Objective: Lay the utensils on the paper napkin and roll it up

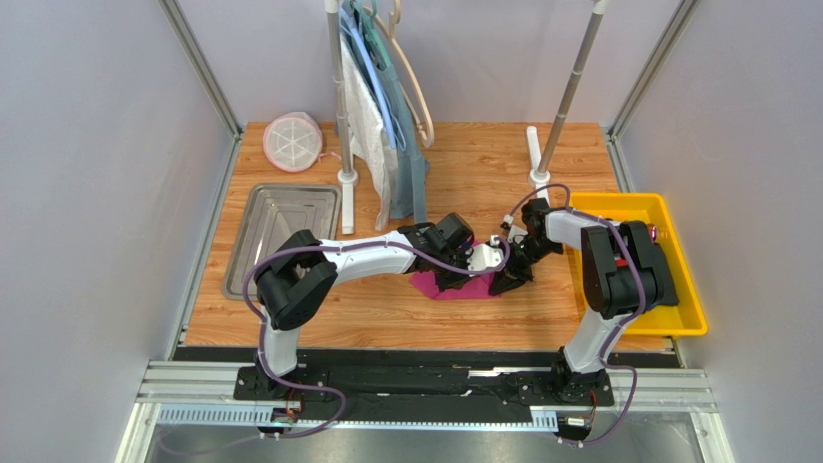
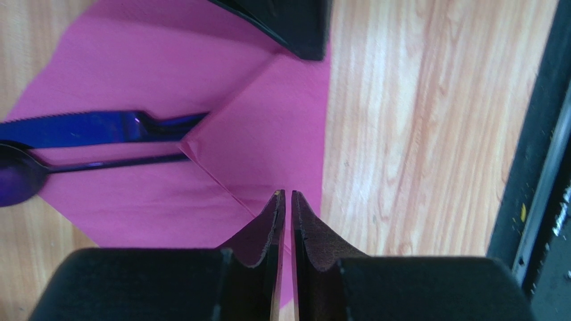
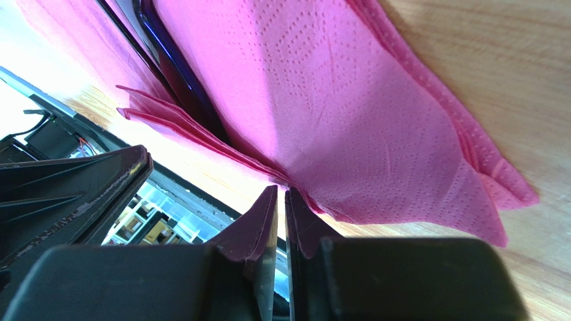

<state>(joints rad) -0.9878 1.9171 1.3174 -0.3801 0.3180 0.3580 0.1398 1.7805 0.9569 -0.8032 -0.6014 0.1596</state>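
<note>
step: rolling, judged begun; one flap lay folded over the handles
left end effector (image 2: 285,195): fingers together at the paper napkin (image 2: 134,200) edge
right end effector (image 3: 281,190): clamped on the napkin fold
utensils: knife (image 2: 87,128) and spoon (image 2: 17,184), ahead-left of the left end effector
next: probably carry the fold over, gently

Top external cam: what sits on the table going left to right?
metal tray → paper napkin → white pole base → yellow bin. The round pink-white item and the hanging clothes share their neighbours' left-to-right span, so they are left out.
</note>
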